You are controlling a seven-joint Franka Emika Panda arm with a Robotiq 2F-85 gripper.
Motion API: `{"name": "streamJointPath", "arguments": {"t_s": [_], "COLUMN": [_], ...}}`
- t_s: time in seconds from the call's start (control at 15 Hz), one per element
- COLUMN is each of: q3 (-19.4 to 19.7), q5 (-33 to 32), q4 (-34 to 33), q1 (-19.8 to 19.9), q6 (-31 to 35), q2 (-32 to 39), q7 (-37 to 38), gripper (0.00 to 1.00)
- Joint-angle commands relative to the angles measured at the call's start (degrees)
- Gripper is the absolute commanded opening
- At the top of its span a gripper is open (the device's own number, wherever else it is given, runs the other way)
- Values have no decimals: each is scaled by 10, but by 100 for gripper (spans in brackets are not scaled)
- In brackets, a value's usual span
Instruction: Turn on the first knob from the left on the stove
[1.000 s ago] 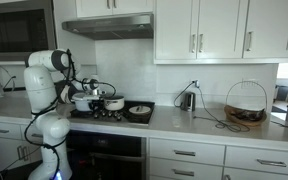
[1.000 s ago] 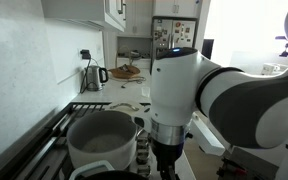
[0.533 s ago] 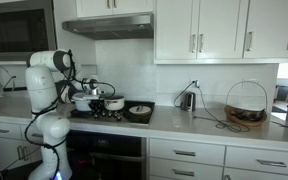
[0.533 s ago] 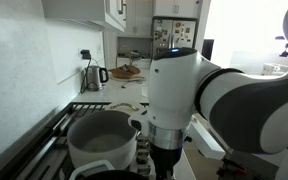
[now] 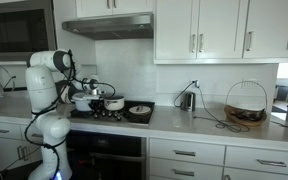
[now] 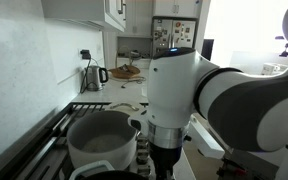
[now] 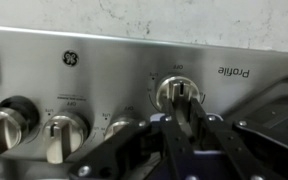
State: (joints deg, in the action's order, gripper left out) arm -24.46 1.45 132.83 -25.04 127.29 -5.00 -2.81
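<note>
In the wrist view my gripper (image 7: 181, 106) is shut on a round steel knob (image 7: 177, 88) on the stove's stainless front panel (image 7: 104, 60). Its dark fingers (image 7: 167, 118) come up from below and pinch the knob's raised bar on both sides. More knobs (image 7: 67, 130) line the panel to the left of the held one. The stove (image 5: 106, 117) appears in both exterior views, and my white arm (image 5: 52, 85) bends over its left end. Closer up, the arm (image 6: 184, 90) fills the picture and the fingertips are cut off at the bottom edge.
A grey pot (image 6: 102, 142) stands on the burner grates (image 6: 54, 125) right beside my arm. Pots and a pan (image 5: 139, 110) crowd the cooktop. A kettle (image 5: 187, 100) and a wire basket (image 5: 246, 105) stand on the counter to the right.
</note>
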Motion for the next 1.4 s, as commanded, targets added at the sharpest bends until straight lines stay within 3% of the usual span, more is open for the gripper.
{"name": "streamJointPath", "arguments": {"t_s": [0.0,0.27,0.53,0.73,1.0,1.13,1.33], "q3": [12,17,4,-12,-20,-17,-6], "q5": [47,74,35,-21,-40,-23,32], "q4": [2,-1,-5,-13,-22,-19,-16], "q1": [0,-1,-5,-8,-9,-9,-9], "q6": [-6,-9,-8,-5,5,10,-4], "q2": [3,14,21,38,65,64,56], "q7": [-82,-138,-88,-12,12,-13,-130], "gripper": [5,5,5,5,5,5,5]}}
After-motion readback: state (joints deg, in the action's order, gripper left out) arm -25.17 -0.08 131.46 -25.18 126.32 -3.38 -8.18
